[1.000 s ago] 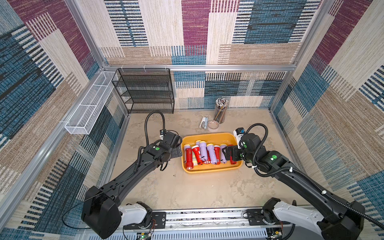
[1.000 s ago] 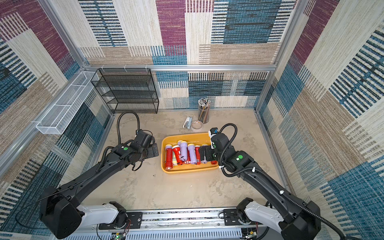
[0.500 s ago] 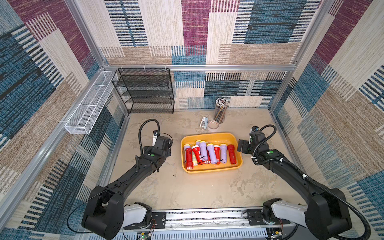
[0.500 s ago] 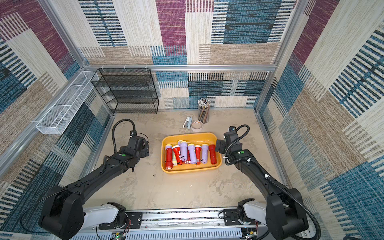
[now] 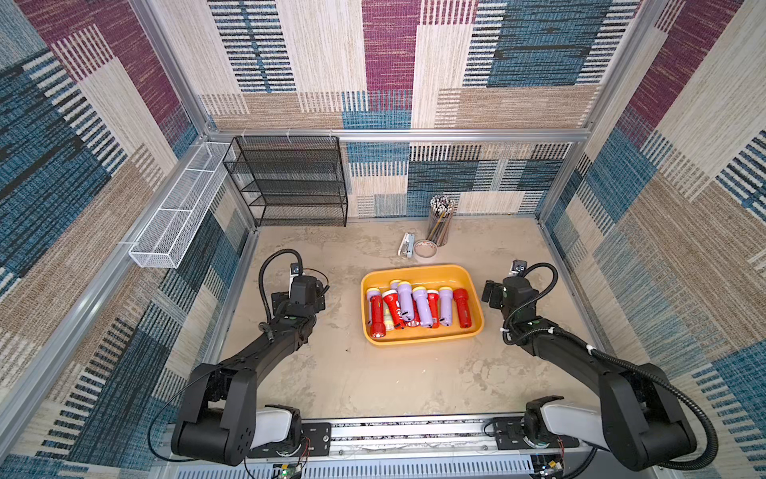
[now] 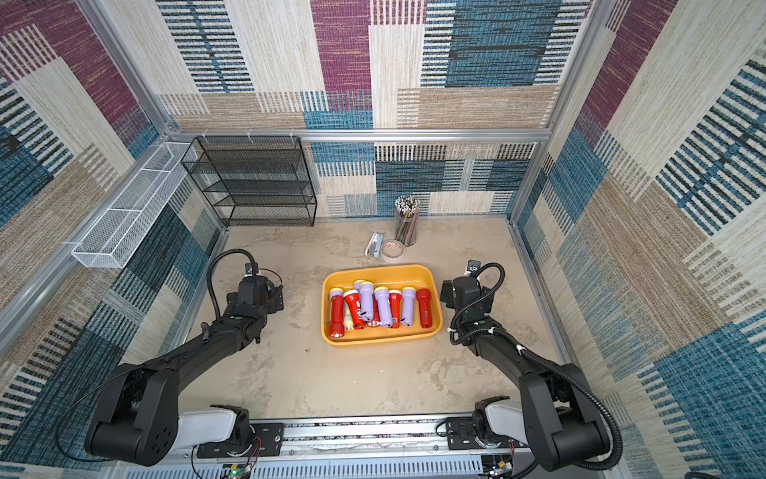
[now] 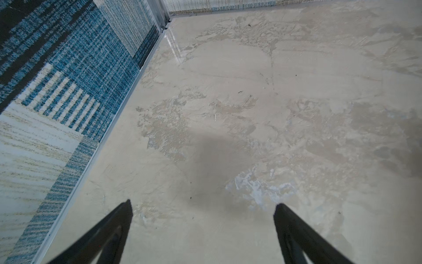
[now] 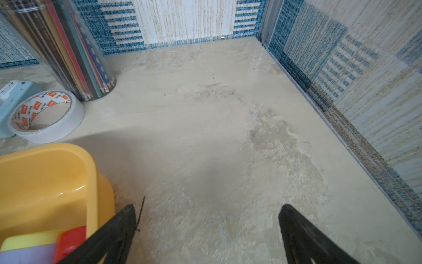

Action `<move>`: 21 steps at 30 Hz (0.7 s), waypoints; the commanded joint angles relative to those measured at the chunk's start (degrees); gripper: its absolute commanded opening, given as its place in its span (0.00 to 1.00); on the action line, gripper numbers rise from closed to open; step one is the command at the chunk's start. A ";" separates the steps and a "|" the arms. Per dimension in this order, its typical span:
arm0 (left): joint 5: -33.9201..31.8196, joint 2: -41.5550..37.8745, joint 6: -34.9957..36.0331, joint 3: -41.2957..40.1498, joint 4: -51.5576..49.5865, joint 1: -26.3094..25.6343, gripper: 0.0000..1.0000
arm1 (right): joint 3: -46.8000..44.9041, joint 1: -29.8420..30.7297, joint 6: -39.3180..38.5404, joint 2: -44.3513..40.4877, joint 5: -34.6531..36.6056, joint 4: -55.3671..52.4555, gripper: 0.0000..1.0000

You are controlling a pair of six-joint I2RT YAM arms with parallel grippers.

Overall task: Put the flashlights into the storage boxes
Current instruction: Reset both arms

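Observation:
Several red and lilac flashlights [image 5: 422, 305] [image 6: 383, 309] lie side by side in the yellow-orange storage box [image 5: 422, 341] [image 6: 381, 341] at mid-table. My left gripper [image 5: 306, 290] [image 6: 259, 294] hangs to the left of the box, well apart from it. It is open over bare table [image 7: 203, 203]. Just off the box's right end, my right gripper [image 5: 507, 290] [image 6: 466, 292] is open and empty [image 8: 207, 205]. In the right wrist view one finger is beside the box's corner [image 8: 91, 173], where a red flashlight [image 8: 70, 240] shows.
Behind the box stand a clear cup of pencils [image 5: 440, 220], a tape roll [image 5: 425, 249] and a small pale device [image 5: 407, 244]. A black mesh rack [image 5: 290, 182] fills the back left. A white wire basket [image 5: 178, 215] hangs on the left wall.
My right gripper has drawn back from over the box's right end, where a red flashlight now lies uncovered. My left gripper has pulled away from the box to the left.

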 commanded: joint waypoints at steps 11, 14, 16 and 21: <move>9.66 3.67 4.90 -6.53 22.12 5.80 1.00 | -6.70 -2.70 -8.76 4.91 0.50 28.84 1.00; 12.88 4.83 4.37 -8.98 29.10 7.66 0.99 | -6.27 -3.53 -10.68 10.21 -0.96 34.71 1.00; 15.03 6.94 3.81 -10.69 34.41 8.63 1.00 | -6.01 -3.92 -12.14 14.11 -1.76 38.69 1.00; 17.45 12.11 5.07 -9.93 38.48 8.92 0.99 | -6.20 -6.20 -12.15 18.07 -7.04 45.93 1.00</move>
